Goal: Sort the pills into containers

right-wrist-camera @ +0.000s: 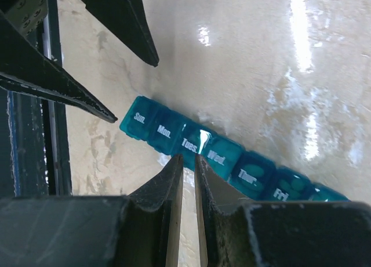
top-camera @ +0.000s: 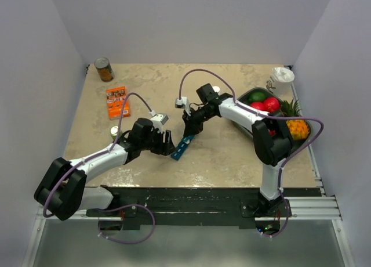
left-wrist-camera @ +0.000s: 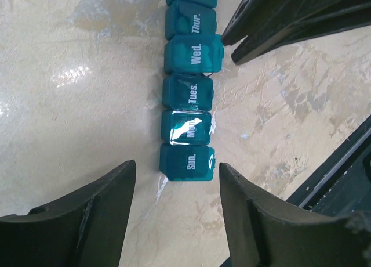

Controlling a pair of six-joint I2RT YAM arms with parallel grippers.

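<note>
Nothing looks sorted yet: pill organizer lids all look shut, your left hand wide by Sun., right hand pinched narrow at Tues.

The top view looks down from high above and behind the arm bases. It takes in the whole table, with the containers small near its middle.

The left wrist view sits close over the containers, facing steeply down along the strip from its Sun. end, with the left fingers framing its bottom edge.

The right wrist view is just as close. It faces down at the containers from their long side by Tues., over the right fingers, so the strip runs slantwise.

Both wrist views share the Sun.-to-Fri. stretch, and each shows the other arm's fingers beside the containers.
</note>
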